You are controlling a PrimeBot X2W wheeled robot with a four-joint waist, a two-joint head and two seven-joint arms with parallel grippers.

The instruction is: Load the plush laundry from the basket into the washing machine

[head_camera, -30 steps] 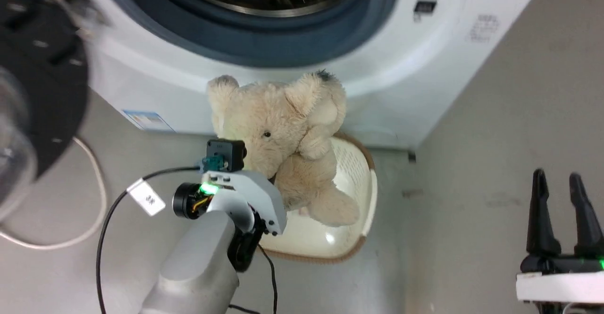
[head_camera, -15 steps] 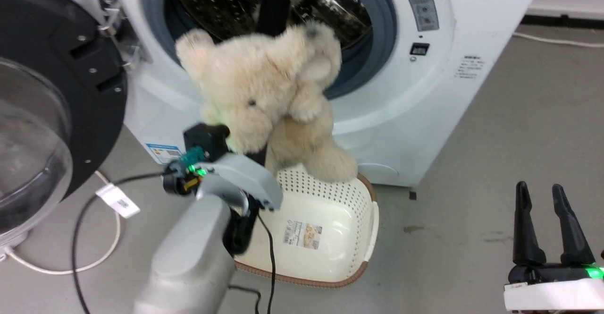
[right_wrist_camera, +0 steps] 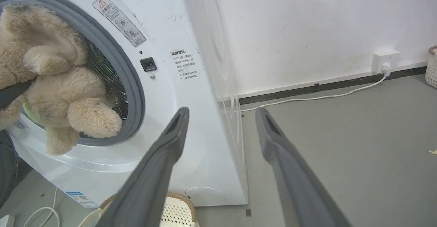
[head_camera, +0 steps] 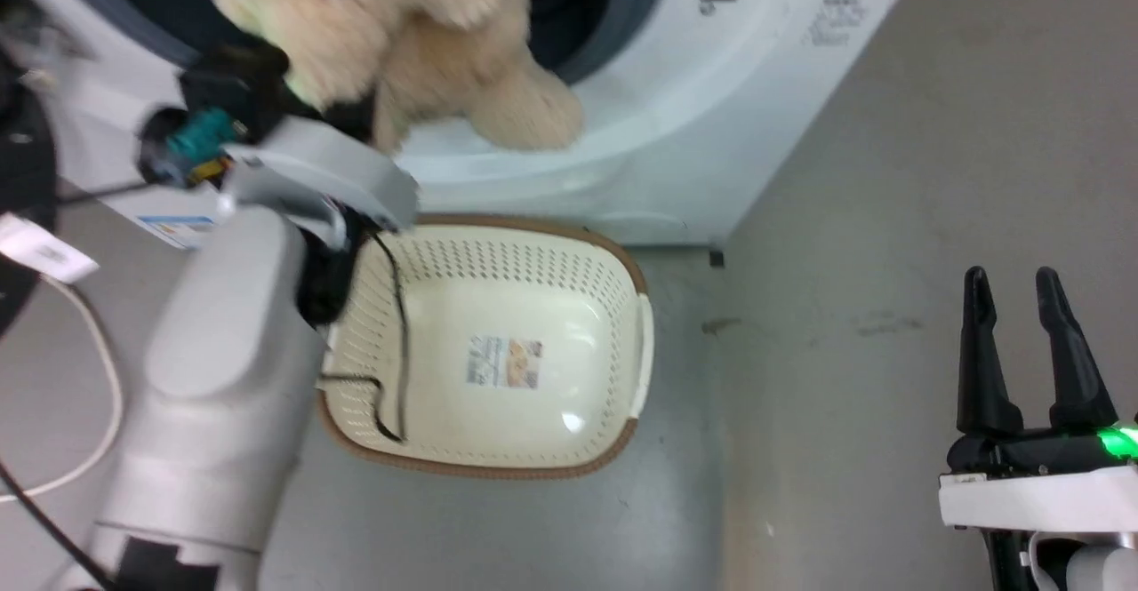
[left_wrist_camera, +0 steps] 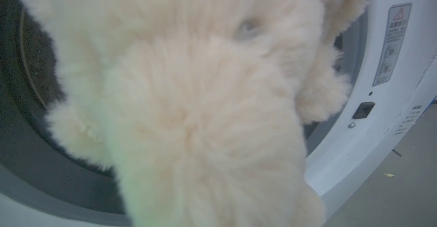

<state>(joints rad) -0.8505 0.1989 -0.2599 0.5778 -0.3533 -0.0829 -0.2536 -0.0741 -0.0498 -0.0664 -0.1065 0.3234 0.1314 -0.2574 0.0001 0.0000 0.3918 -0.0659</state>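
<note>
Washing machine (head_camera: 676, 129) stands at the rear, against the wall (right_wrist_camera: 307, 32). Basket (head_camera: 613, 253) sits on the floor (head_camera: 845, 449) directly before the machine, below its door opening. Teddy bear (head_camera: 418, 31) is in the mouth of that opening, above the basket and apart from it, one leg hanging over the lower door ring. Left arm (head_camera: 222, 378) rises past the basket's left rim to the bear. Right pincer (head_camera: 1012, 275) is well apart to the right, over the floor. Socket (right_wrist_camera: 385, 60) is on the wall right of the machine; its cable (right_wrist_camera: 307, 99) runs along the wall foot.
</note>
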